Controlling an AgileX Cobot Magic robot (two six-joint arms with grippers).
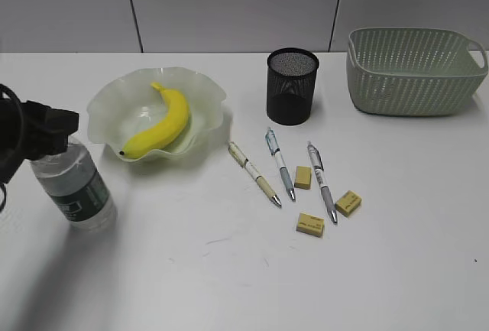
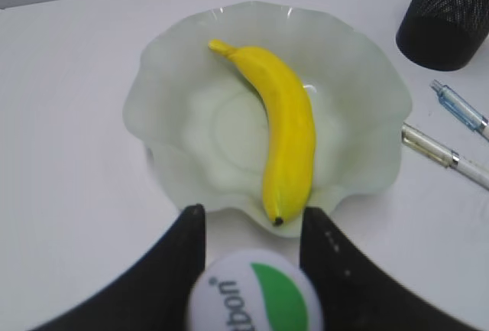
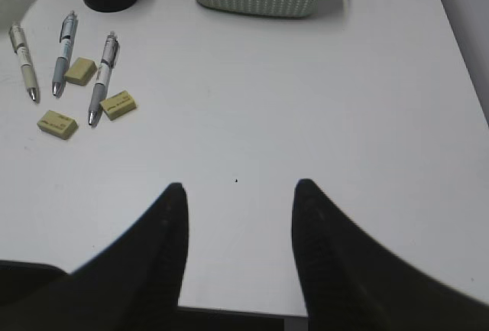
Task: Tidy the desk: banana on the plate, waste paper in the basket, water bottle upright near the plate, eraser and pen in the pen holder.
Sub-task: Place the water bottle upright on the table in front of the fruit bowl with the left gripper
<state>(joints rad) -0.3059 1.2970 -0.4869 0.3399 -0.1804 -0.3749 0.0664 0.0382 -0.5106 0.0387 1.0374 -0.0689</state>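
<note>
Bottle cap (image 2: 256, 291) fills foreground of left wrist view, left fingers (image 2: 191, 247) closed on either side of it; I hold water bottle (image 1: 76, 186) upright, base on or just above worktop (image 1: 229, 270) — cannot tell which. Plate (image 1: 103, 113) with banana (image 1: 160, 124) sits just beside. Best handling, I judge: settle base flat, part fingers gently, lift straight up, clear of ruffled rim. Right fingers (image 3: 177, 224) spread wide, empty, hover over bare worktop. Pens, erasers lie loose near pen holder (image 1: 292, 86).

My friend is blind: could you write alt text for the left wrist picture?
A robot hand grips a water bottle by its white cap, just in front of a ruffled pale-green plate holding a banana. A black mesh pen holder and two pens lie to the right.
</note>
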